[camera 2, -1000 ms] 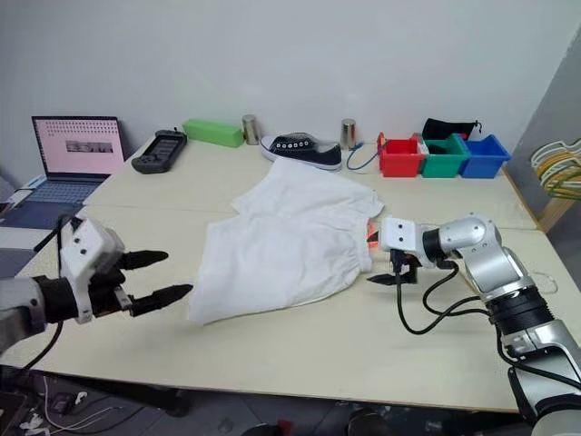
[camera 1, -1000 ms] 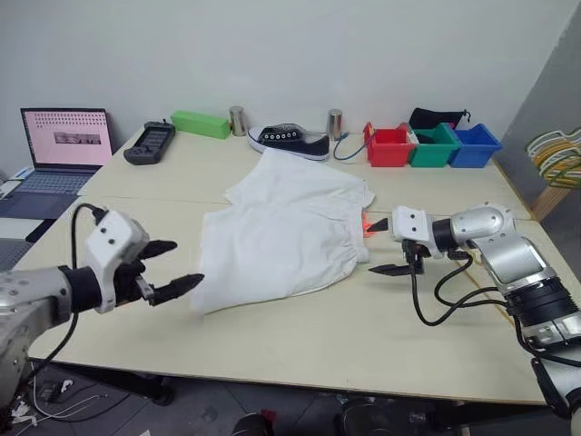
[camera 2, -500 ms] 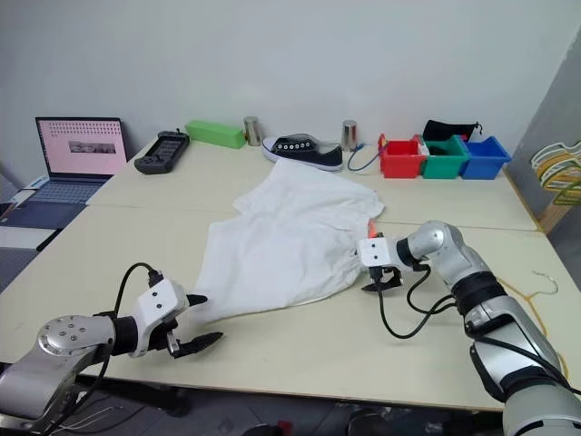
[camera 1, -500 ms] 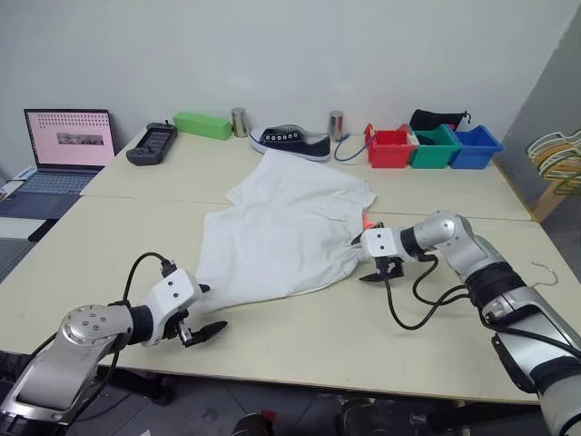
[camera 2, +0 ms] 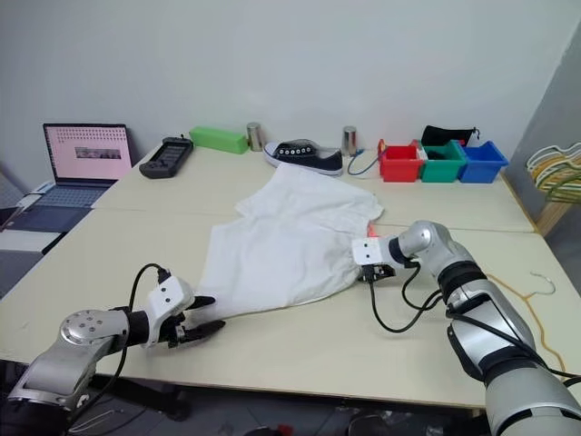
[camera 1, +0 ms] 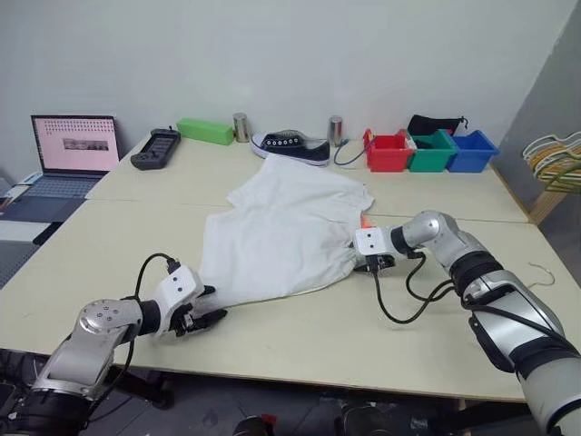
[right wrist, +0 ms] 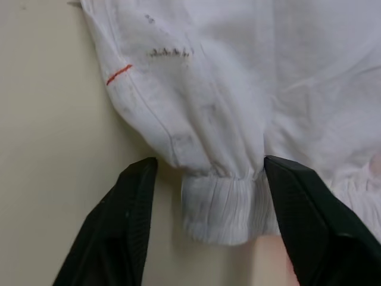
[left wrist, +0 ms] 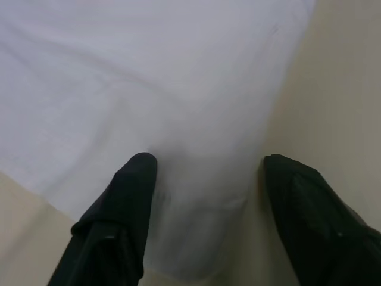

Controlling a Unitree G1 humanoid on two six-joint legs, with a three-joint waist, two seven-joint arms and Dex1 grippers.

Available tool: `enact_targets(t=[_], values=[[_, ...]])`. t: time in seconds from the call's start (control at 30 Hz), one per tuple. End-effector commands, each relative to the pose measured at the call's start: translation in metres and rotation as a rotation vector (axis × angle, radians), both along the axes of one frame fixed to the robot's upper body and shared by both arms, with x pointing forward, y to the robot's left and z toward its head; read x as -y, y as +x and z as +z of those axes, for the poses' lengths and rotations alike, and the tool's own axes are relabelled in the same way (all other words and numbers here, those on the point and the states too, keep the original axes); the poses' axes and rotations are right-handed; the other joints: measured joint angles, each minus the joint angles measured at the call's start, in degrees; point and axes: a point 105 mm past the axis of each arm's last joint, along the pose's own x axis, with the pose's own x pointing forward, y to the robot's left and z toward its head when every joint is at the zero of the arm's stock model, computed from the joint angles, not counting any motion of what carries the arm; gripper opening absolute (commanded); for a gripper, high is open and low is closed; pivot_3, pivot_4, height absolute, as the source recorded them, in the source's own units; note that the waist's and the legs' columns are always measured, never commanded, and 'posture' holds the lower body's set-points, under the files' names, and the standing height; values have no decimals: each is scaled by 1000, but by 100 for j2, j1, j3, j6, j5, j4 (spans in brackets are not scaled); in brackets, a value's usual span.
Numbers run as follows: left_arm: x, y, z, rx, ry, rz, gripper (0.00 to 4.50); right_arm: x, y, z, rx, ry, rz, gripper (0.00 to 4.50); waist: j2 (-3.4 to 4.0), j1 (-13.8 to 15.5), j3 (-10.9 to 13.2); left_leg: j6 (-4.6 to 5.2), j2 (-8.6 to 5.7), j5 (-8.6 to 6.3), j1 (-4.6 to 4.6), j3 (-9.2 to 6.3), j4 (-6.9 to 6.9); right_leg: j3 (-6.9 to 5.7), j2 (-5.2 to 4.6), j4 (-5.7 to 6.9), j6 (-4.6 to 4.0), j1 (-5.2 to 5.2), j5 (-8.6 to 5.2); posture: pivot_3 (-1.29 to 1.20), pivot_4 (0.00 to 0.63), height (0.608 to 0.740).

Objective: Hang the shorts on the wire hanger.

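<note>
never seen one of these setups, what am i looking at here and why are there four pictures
This is a two-armed humanoid robot; each arm ends in an end effector with two black fingers. Two pictures come from cameras in its head, looking down over a pale table. The other two come from cameras on each wrist, looking along that arm's fingers.

On the table lie white shorts. The left end effector sits at the near corner of the shorts, the right end effector at the gathered waistband; each has fabric between its parted fingers, not yet pinched.

Along the back stand a laptop, a shoe, and red, green and blue bins. A thin wire hanger lies at the table's right edge.
</note>
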Motion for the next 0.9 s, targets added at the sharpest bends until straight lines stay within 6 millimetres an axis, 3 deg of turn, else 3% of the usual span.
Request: enact_targets(t=[0.03,0.3,0.37,0.67,0.9], values=[[-2,9,4,34,21,-6,2074,-4,6,15,43,16,15,1845,0,-4,0,1,0,1,0,0,0,1,0,2,-1,0,1,-90,0,740],[-8,13,9,62,39,-19,287,-1,-4,11,-7,58,23,0,-1,-11,-1,6,1,5,-1,-2,2,1,0,21,-1,-5,4,-104,0,740],[-8,11,11,55,46,-37,24,-1,-11,10,-33,65,43,0,0,-11,-1,5,1,4,-3,-4,2,1,0,23,-2,-3,4,-105,0,740],[-13,-41,15,-131,136,-240,24,3,-87,8,-225,45,192,0,0,-4,-4,2,14,0,-15,-3,-5,1,-5,23,-12,3,-8,-109,0,740],[-13,-58,16,-213,157,-295,24,7,-136,10,-375,7,237,0,-2,3,-6,1,30,-1,-7,6,-4,1,-12,20,-15,-19,-45,-121,1,740]])
